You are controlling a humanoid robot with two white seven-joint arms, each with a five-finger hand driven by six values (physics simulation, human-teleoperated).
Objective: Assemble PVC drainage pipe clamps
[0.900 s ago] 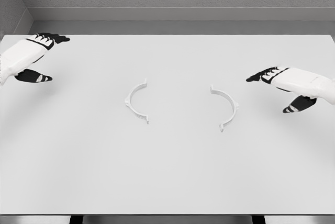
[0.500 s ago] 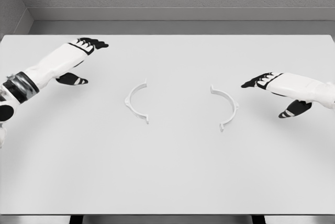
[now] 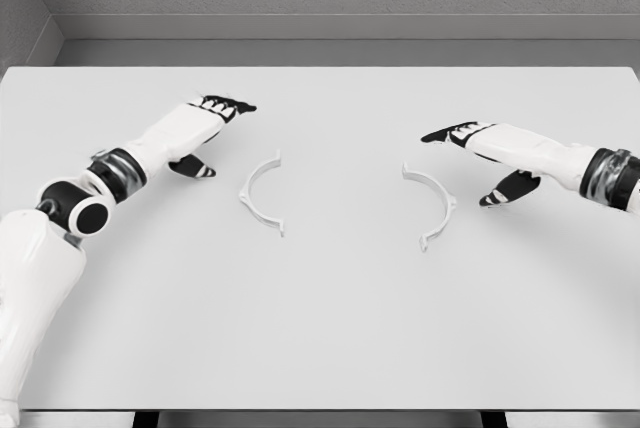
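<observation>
White table (image 3: 320, 348), two curved clamp halves (image 3: 262, 193) (image 3: 432, 205) mid-surface, apart. Left hand (image 3: 205, 123) and right hand (image 3: 485, 148) hover open, empty; right arm cut off at the edge.

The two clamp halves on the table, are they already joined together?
No, the left clamp half and the right clamp half lie apart on the white table, with bare surface between them.

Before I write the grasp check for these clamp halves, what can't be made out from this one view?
- Left hand: fingers extended and holding nothing; whether it hovers over or touches the table is unclear from above.
- Right hand: same doubt about height; its arm is cut off by the right edge.
- Left clamp half and right clamp half: end tabs and any screw holes are too small to read.
- Table: front legs cut off by the bottom edge.
</observation>
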